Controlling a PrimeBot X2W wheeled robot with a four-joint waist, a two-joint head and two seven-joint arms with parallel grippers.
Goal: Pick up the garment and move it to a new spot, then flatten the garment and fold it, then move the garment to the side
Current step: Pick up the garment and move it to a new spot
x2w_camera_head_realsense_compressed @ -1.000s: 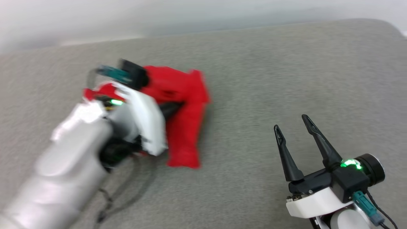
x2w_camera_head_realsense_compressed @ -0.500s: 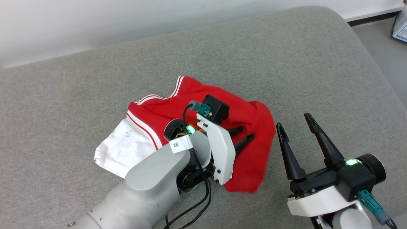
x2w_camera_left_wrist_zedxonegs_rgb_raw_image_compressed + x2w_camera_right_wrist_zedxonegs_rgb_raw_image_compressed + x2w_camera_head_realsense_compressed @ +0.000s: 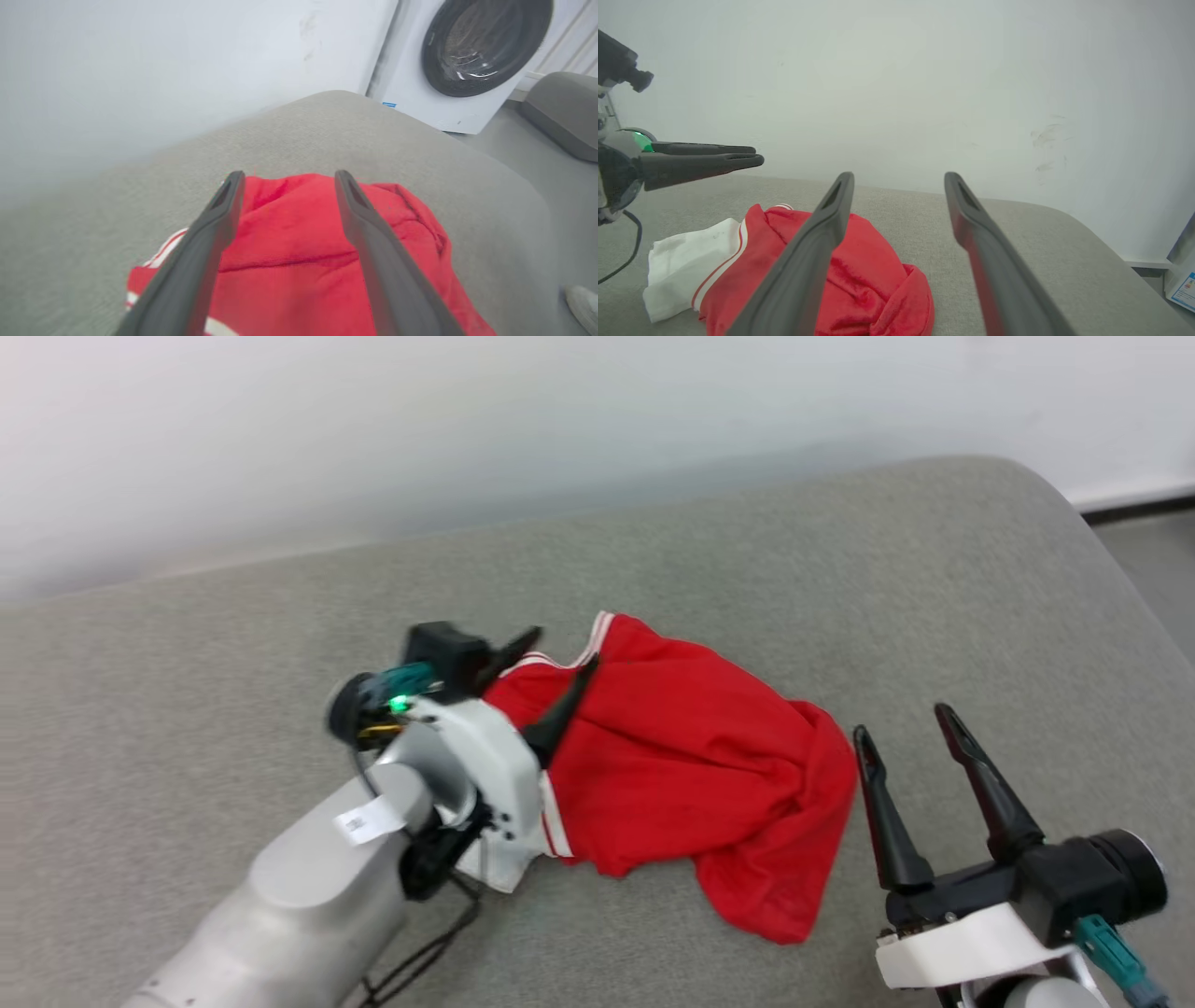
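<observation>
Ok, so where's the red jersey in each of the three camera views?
Head view: the garment lies crumpled at the centre, slightly right.
Left wrist view: the garment sits lower centre, running off the bottom edge.
Right wrist view: the garment sits lower left, its white sleeve at the left end.
Shared landmark: the grey cushion under it.

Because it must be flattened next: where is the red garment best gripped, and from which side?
Probably the white sleeve at the garment's far left edge: it lies exposed as a clean edge, while the right end is bunched. Come down from the left, where the open left end effector hovers.
</observation>
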